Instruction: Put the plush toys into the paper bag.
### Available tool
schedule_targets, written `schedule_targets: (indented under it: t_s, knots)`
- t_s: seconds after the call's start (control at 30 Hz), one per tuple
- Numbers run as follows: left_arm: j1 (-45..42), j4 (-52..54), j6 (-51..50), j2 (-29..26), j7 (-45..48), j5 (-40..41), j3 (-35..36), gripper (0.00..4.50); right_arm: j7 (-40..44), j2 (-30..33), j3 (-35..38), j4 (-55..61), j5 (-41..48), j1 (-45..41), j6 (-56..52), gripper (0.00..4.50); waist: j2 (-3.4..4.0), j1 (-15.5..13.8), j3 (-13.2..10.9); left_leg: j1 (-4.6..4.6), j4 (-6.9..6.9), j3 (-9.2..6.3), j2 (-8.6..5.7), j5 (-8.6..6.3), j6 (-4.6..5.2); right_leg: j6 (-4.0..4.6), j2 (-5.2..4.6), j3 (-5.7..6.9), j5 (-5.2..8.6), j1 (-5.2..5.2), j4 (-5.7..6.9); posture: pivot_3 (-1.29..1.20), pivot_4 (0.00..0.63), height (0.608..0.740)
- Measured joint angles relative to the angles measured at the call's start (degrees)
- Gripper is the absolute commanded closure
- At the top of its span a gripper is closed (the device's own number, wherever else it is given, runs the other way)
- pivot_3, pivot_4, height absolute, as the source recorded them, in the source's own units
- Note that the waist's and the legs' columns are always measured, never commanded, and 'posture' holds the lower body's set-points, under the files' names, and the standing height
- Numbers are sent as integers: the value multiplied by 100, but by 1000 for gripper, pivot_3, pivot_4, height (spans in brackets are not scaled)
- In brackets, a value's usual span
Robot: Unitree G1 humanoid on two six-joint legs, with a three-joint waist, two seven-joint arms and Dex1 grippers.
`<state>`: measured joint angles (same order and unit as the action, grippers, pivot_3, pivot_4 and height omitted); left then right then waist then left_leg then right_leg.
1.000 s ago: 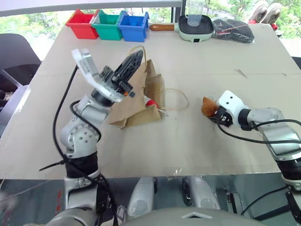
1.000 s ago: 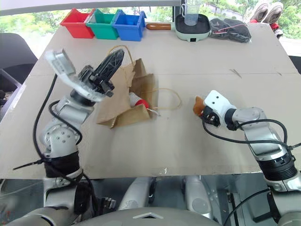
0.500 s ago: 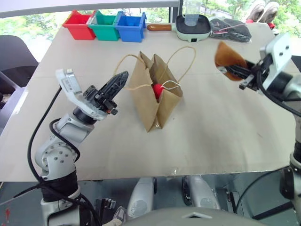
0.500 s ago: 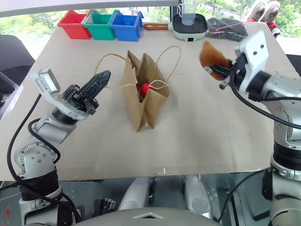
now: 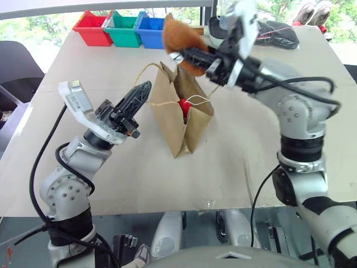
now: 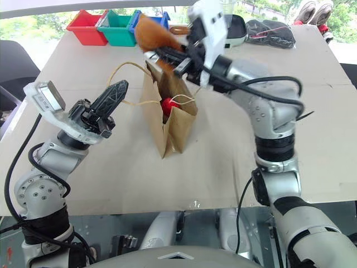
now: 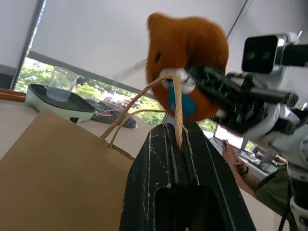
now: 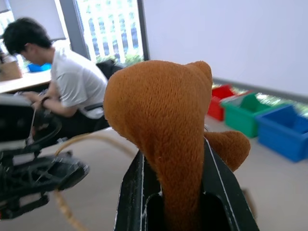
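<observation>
The brown paper bag (image 5: 187,125) stands upright and open at mid-table. Inside its mouth lies the white-and-red plush toy (image 5: 183,106). My left gripper (image 5: 143,91) is to the bag's left, shut on one cord handle (image 7: 177,113) and holding it taut. The orange-brown plush toy (image 5: 179,38) hangs in the air just above the bag's mouth, with my right gripper (image 5: 184,56) shut on it. In the right wrist view the plush (image 8: 159,120) bulges up from between the black fingers (image 8: 132,192).
Red (image 5: 95,28), green (image 5: 126,29) and blue (image 5: 150,30) bins line the table's far left edge. A pale green pan (image 6: 237,29) and a black bundle (image 6: 270,33) lie at the far right. A person (image 8: 72,82) sits at a desk in the background.
My right gripper closed on the orange-brown plush on the table at right, then swung it up and left over the bag. The bag went from slumped to upright; my left hand dropped slightly.
</observation>
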<state>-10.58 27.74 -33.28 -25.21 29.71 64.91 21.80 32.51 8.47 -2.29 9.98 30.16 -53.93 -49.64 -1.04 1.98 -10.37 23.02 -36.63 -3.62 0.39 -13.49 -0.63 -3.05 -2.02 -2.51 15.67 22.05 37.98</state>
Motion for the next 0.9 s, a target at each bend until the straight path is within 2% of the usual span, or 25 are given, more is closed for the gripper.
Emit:
schedule_targets:
  t_s: [0.1,0.23,0.4,0.53,0.63,0.83,0.9]
  knots:
    - [170,121,64,61,-90,67,12,4500,-39,-220,-266,-419,-125,234,181,4482,-1,19,1,-5,3,0,0,0,0,0,1,0,0,0,3,0,150,740]
    - [427,220,132,54,-126,176,91,4500,11,-206,-501,-1025,-329,515,317,4482,0,23,1,-6,3,2,0,0,0,1,3,0,-1,1,6,0,150,740]
    - [691,369,208,-23,-127,305,259,4500,236,-141,-881,-1528,-637,369,425,4482,0,50,0,-10,10,6,1,0,0,1,6,-5,0,4,6,0,150,740]
    - [880,442,261,-41,-126,385,299,4500,635,158,-1340,-1795,-1054,148,579,4482,0,37,0,-9,12,4,1,0,0,1,6,-2,0,6,3,0,150,740]
    - [900,445,318,-46,-127,383,300,4500,1148,358,-1826,-1793,-1299,79,828,3458,0,43,1,-9,12,8,1,0,0,1,6,-5,0,6,3,0,150,740]
    - [1072,486,428,-47,-115,334,287,4500,1610,666,-2165,-1688,-1708,-5,1242,634,0,33,0,-8,12,4,1,0,0,1,4,-4,0,6,2,0,150,740]
    - [1218,488,489,-48,-98,271,292,4500,1725,904,-1978,-1377,-1616,-5,1092,634,0,21,0,-4,12,2,1,0,0,1,1,-3,0,7,0,0,150,740]
